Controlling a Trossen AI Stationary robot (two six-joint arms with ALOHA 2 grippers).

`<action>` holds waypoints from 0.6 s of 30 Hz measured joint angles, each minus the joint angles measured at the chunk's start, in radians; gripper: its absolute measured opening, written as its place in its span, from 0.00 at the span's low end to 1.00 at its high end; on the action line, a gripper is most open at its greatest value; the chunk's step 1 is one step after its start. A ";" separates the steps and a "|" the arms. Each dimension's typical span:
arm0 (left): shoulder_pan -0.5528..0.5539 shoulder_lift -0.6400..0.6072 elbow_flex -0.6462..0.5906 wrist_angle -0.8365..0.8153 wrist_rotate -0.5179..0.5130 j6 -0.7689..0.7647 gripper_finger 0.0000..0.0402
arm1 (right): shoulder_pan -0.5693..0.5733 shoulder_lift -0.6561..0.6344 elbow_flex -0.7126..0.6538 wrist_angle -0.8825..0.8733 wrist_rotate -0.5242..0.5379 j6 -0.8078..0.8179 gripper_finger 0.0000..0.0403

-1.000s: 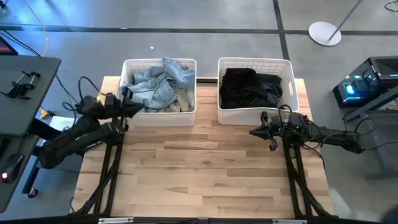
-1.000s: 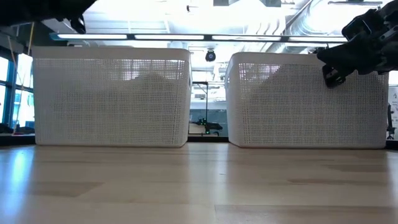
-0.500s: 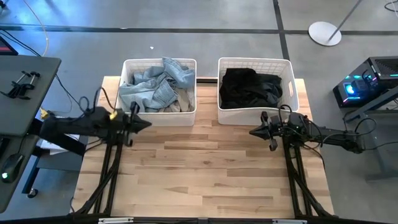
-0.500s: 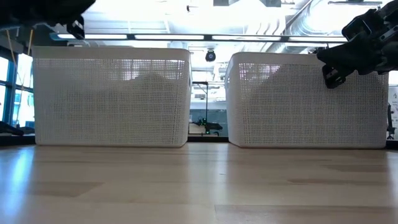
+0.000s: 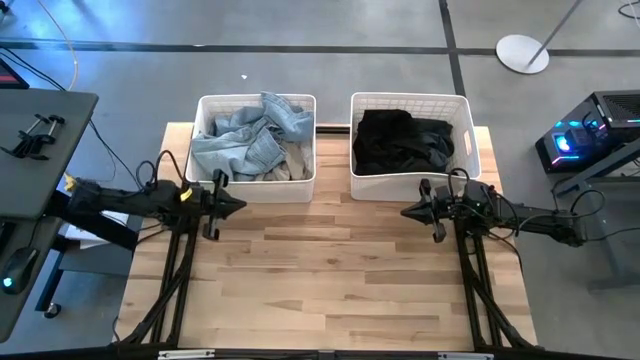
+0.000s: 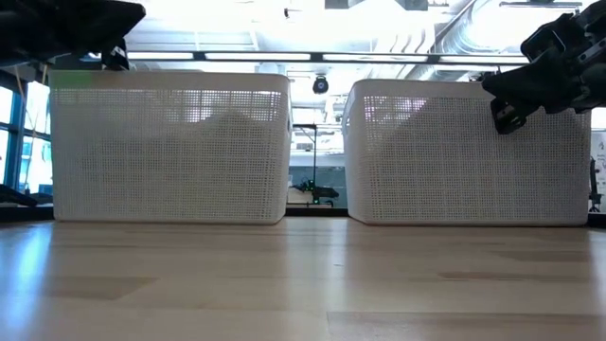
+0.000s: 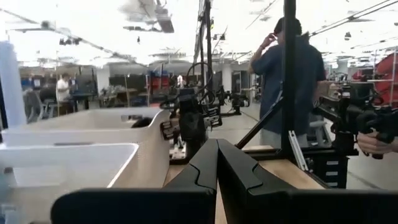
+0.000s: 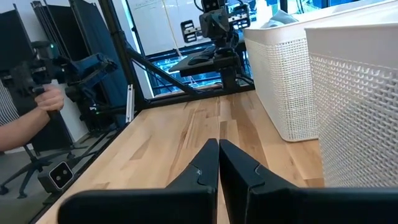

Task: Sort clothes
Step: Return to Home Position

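- In the left basket (image 5: 255, 190) the denim (image 5: 250, 140) lies on top; the black ones (image 5: 400, 140) fill the right basket (image 5: 385, 187).
- Left gripper (image 5: 228, 204) hangs just before its basket, jaws together and empty. Right gripper (image 5: 408, 212) hangs likewise.
- Risk, by my judgement: a wide swing homeward could clip a basket wall and shove it.
- The table (image 5: 330, 280) nearer the arms' bases gives open room.

Left arm (image 5: 120, 198) stretched level, pointing inward, left tool (image 5: 230, 204) fingers pressed together, over desk (image 5: 330, 270) left side, right arm (image 5: 540, 222) mirrored, right tool (image 5: 408, 212) likewise closed, tips facing each other
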 joint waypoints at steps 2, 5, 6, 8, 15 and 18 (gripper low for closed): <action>0.045 0.001 0.033 -0.055 0.013 -0.021 0.00 | 0.000 0.000 0.000 -0.001 0.000 -0.011 0.00; 0.119 0.009 0.131 -0.236 0.024 -0.053 0.00 | 0.000 0.000 0.000 -0.001 0.000 -0.016 0.00; 0.138 0.015 0.170 -0.276 0.044 -0.063 0.00 | 0.000 0.000 0.000 -0.001 -0.001 -0.018 0.00; 0.156 0.031 0.240 -0.306 0.091 -0.085 0.00 | 0.000 0.000 0.000 0.000 -0.001 -0.020 0.00; -0.046 0.219 0.268 -0.311 0.010 -0.120 0.00 | 0.000 0.001 0.000 0.001 -0.003 -0.039 0.00; -0.185 0.339 0.249 -0.204 -0.112 -0.057 0.00 | 0.000 0.006 0.000 0.002 -0.008 -0.041 0.00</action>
